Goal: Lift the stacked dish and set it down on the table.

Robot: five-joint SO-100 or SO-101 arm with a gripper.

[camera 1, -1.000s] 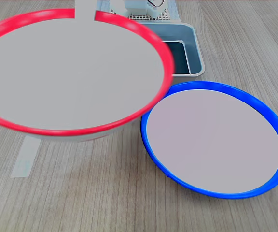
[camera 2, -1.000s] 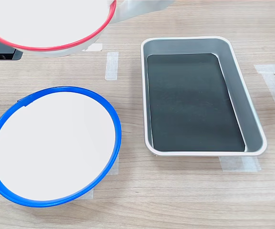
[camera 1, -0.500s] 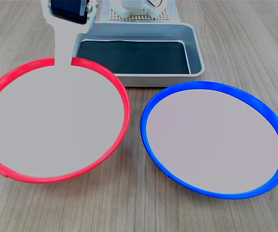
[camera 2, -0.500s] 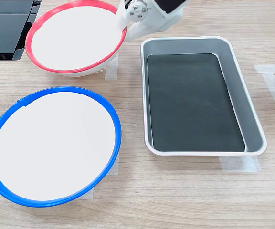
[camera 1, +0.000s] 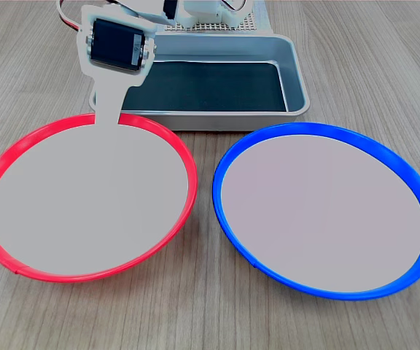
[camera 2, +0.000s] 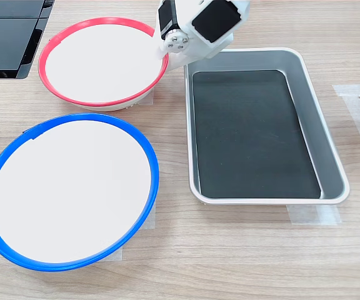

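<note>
First exterior view: the gripper (camera 1: 110, 115) pinches the far rim of the stacked dish (camera 1: 86, 195), which spreads below it at lower left and seems to rest on the table (camera 1: 195, 306), just beside the blue-rimmed plate (camera 1: 323, 208), tray (camera 1: 297, 80) behind.

Hand (camera 2: 162, 55) low, seemingly clamped.

Red-rimmed dish (camera 1: 86, 197) and blue-rimmed plate (camera 1: 323, 208), both pale-centred; grey tray (camera 2: 311, 100) with dark floor; wood-grain table (camera 2: 242, 256).
</note>
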